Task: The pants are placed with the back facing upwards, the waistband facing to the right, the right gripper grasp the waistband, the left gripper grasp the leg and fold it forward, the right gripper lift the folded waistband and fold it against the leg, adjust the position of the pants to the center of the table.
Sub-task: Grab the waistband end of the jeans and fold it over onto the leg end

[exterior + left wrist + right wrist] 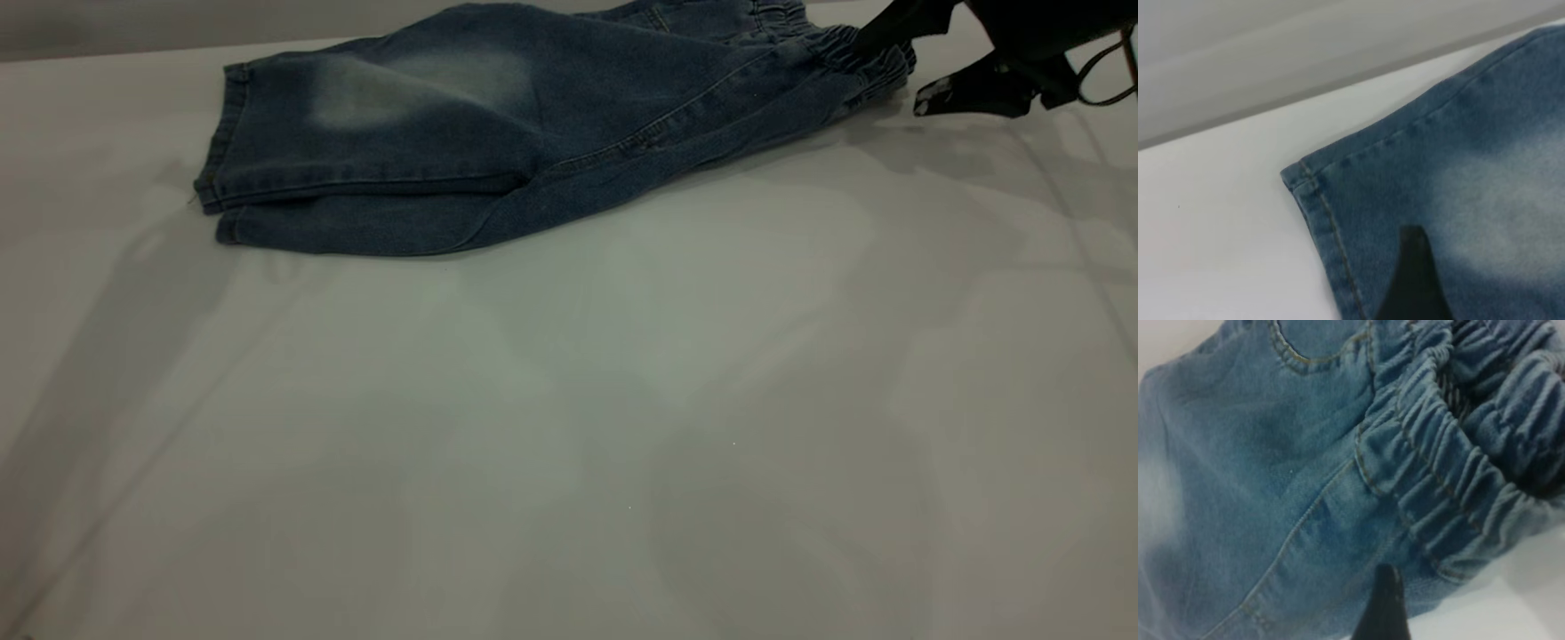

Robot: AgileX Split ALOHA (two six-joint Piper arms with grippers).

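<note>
Nearest you lies bare pale bench (569, 444), with soft shadows across it and the pants (498, 133) well back at its far side, left of centre to far right. You see faded blue denim folded lengthwise, one leg laid over the other, the hems (218, 191) pointing left and the waistband (867, 58) at the far right. A pale washed-out patch (418, 84) marks the upper leg; the lower leg's edge sticks out along the near side. The printed leg does not show from here.

Your right gripper (898, 62) is at the far right, by the gathered waistband, one dark tip touching the elastic ruffles and another part hovering over the bench just beside it. Its fingers are open, not pinching cloth; the right wrist view shows only one dark finger (1381, 607) over denim beside the ruched band (1451, 487).

Your left gripper shows only in its wrist view, as one dark finger (1415, 280) above the stitched hem corner (1305, 183) of the faded leg; you cannot tell its opening.
</note>
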